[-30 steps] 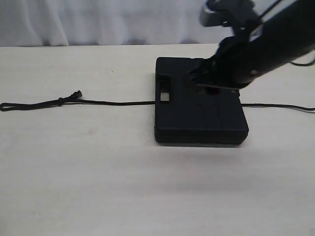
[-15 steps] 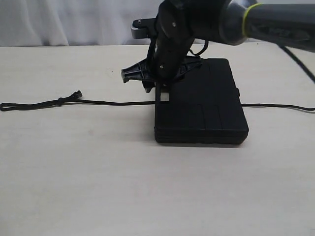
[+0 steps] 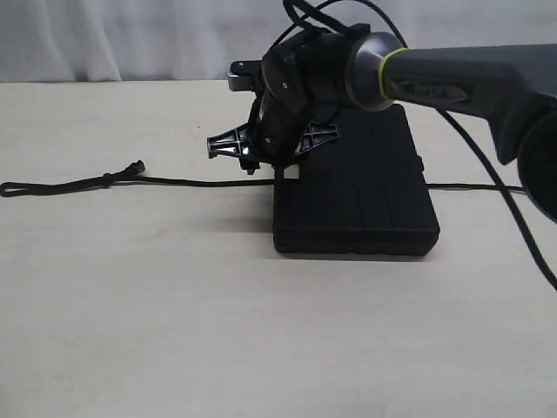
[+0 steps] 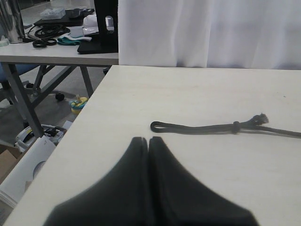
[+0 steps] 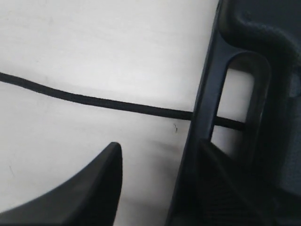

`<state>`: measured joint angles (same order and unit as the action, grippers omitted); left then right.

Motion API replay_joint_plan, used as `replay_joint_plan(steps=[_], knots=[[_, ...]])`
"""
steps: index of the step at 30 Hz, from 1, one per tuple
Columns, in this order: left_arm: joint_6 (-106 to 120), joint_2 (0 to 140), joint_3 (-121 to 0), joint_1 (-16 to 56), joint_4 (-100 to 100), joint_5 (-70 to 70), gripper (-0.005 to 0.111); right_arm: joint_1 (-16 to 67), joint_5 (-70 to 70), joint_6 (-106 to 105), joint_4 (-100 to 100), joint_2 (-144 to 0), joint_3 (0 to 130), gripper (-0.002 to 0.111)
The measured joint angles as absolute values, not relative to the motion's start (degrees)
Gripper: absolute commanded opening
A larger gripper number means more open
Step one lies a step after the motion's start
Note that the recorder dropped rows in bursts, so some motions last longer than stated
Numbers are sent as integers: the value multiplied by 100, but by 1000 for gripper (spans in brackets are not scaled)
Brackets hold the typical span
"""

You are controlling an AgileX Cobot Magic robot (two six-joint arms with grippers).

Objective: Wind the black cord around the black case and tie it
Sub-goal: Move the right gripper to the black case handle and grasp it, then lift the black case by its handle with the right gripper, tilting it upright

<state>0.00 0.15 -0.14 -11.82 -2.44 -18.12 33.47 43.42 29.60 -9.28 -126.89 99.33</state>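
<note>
A pale table is backed by a white curtain. Beyond its edge, a second table is seen, cluttered with coiled cables and a metal cylinder.

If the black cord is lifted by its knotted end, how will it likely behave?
Probably floppy: the black cord lies thin and slack on the table, doubled back into a loop. Likely light, so it should drape when lifted. It runs under the black case, so pulling may snag there.

The black cord disappears beneath the black case, whose handle corner the right arm covers; the left wrist view's edge cuts the cord off.
</note>
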Motion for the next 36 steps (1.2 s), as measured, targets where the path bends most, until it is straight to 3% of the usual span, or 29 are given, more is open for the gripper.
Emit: replay_joint_plan(steps=[23,33,36], knots=[[0,15,-14,-1182,-244,-1812,0,3347,3854,3696,-1972,-13243,9933,45],[0,15,-14,-1182,-244,-1812,0,3336,3945,3846,-2063,-13243,9955,9],[0,15,-14,-1182,-244,-1812,0,3336,4000,3856,-2025,-13243,9960,4]])
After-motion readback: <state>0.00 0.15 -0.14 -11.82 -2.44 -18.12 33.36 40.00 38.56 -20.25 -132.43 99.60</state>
